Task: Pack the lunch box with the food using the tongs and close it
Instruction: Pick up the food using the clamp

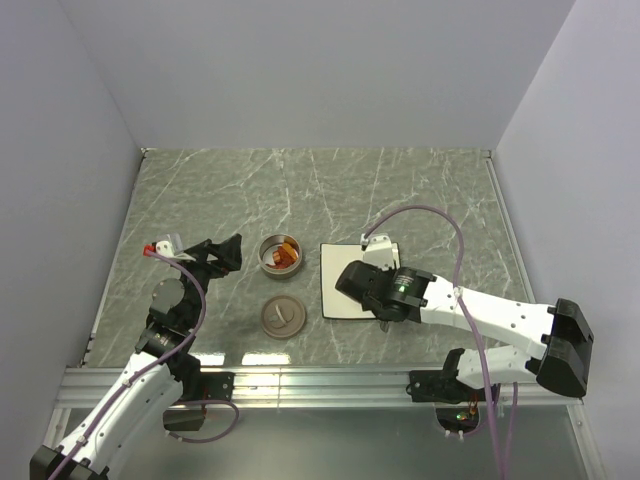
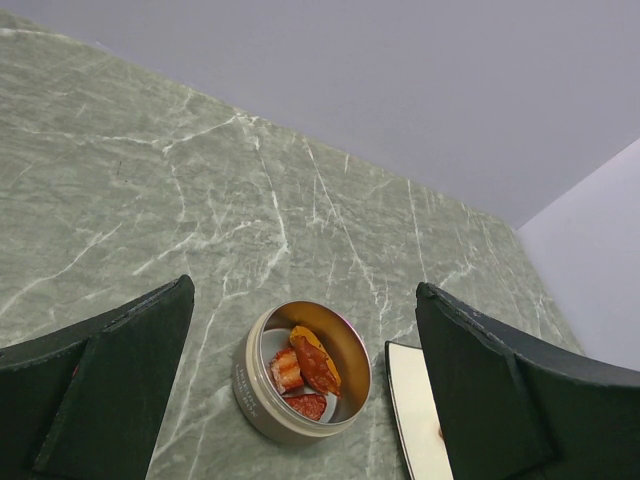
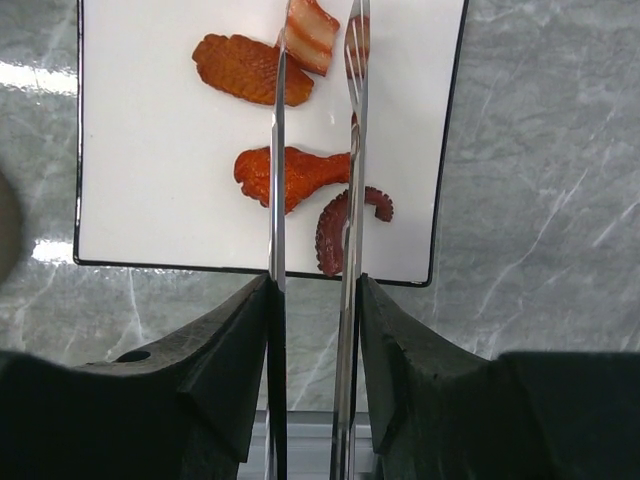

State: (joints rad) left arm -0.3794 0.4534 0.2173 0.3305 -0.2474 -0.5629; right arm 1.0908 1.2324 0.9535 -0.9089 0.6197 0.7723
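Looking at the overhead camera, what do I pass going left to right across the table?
left gripper → lunch box → white plate. The lid shares the lunch box's column, so it is left out.

Lab robot cell: bare white walls (image 1: 300, 70) around a marble-patterned table (image 1: 420, 190) with aluminium rail (image 1: 320, 385)

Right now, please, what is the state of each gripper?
Left gripper: open, holding nothing.
Right gripper: closed on the tongs.
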